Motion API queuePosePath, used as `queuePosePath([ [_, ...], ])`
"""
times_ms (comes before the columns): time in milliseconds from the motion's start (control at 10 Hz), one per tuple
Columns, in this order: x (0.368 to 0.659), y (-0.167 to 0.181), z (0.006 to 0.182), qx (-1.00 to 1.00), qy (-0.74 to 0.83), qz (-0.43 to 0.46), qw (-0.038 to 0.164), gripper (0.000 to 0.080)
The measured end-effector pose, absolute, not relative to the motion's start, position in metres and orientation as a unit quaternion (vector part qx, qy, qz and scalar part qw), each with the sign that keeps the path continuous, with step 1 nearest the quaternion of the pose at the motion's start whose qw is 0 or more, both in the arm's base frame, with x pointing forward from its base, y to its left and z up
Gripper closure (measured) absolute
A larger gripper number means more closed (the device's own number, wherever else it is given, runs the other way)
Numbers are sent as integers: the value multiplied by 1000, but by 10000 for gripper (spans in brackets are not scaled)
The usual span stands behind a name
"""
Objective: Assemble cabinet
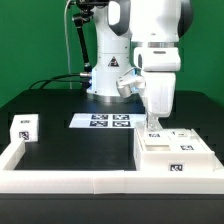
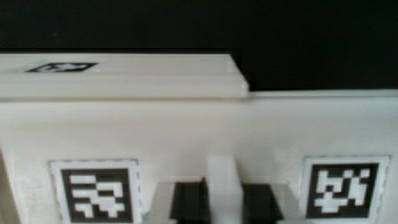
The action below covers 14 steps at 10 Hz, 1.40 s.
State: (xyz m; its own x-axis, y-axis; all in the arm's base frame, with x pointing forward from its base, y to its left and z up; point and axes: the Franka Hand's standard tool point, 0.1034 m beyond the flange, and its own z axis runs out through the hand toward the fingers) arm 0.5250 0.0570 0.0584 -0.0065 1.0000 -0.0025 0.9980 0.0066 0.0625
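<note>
Fingers [image 2: 187,203] are sitting close together, one on each side of a thin white upright edge [image 2: 222,180] of the cabinet [image 1: 176,150]. That edge is filling the gap btwn them, so they're pinching it as far as the wrist view is showing. Gripper [image 1: 152,122] is pointing straight down from the arm [image 1: 152,45], tips meeting the cabinet at its back corner on the exterior view's left. Cabinet is sitting low & flat at the front corner of the worktop [image 1: 75,148] on the exterior view's right, just beside the border wall [image 1: 70,181] running along the front edge. Its upper faces are showing small b/w tags. The wrist view is picking up two tags [image 2: 93,192] flanking the fingers and a third on a raised white slab [image 2: 125,85] farther from them. A loose white piece [image 1: 25,127], also tagged, is resting near the worktop's edge on the exterior view's left, well apart from the cabinet. Marker board [image 1: 105,121] is lying flat around mid-worktop, just in front of the robot base [image 1: 103,88], btwn the loose white piece and the cabinet but nearer the back edge.
</note>
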Motion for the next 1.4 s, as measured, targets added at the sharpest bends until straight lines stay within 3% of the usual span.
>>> queuePosePath([
  [500, 527, 57, 58, 704, 710, 21, 23, 731],
  [1000, 576, 56, 60, 702, 711, 11, 21, 731],
  [1400, 581, 57, 58, 703, 711, -1, 15, 731],
])
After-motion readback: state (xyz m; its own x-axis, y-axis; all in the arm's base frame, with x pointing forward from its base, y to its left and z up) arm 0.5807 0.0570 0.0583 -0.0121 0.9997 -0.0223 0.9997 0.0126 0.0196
